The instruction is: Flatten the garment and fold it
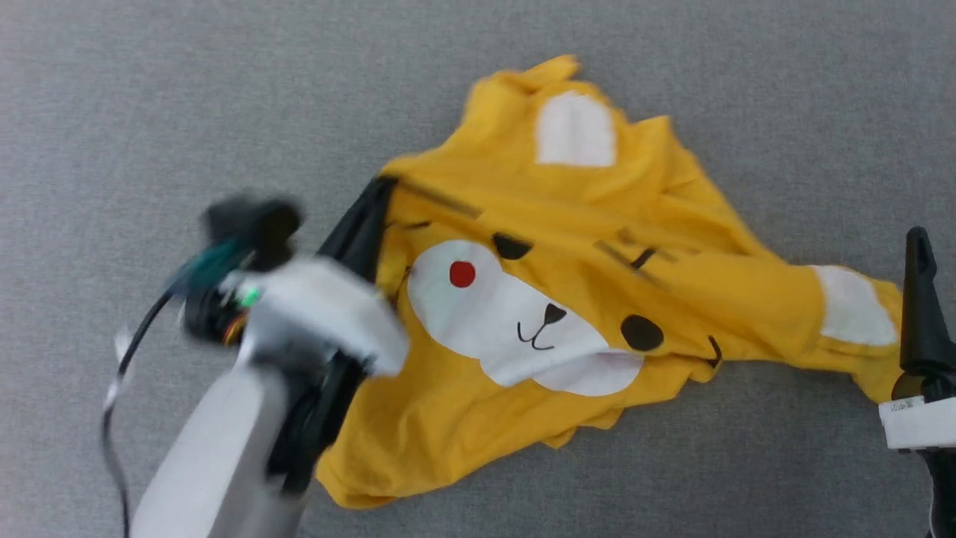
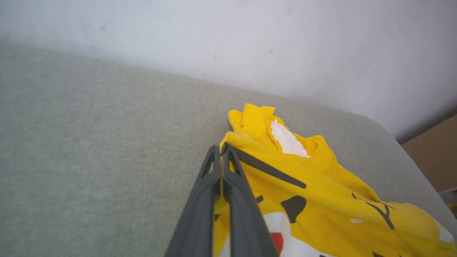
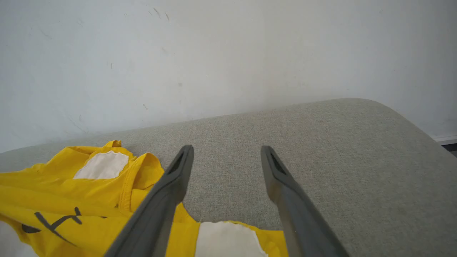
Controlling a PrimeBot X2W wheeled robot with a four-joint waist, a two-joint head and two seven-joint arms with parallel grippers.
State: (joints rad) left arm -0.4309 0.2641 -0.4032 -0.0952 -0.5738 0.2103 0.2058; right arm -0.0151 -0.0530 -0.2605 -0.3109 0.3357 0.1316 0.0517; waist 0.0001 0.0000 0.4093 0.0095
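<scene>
The yellow T-shirt [image 1: 575, 202] lies crumpled on the grey surface, its cartoon face up: white muzzle, one red dot, black eyes and stripes, white ear patches. My left gripper [image 1: 379, 190] is at the shirt's left edge, shut on a fold of yellow fabric. In the left wrist view the closed left gripper [image 2: 222, 149] has the shirt [image 2: 321, 178] pinched between its fingers. My right gripper [image 1: 920, 254] stands at the shirt's right end, by a white patch. In the right wrist view the right gripper [image 3: 226, 151] is open above the shirt [image 3: 64, 185], holding nothing.
The grey cloth-covered surface [image 1: 149, 112] extends all around the shirt. A pale wall [image 3: 214, 53] rises behind it. The surface's rounded edge [image 2: 403, 142] drops off at the right of the left wrist view, with a brown floor [image 2: 435, 153] beyond.
</scene>
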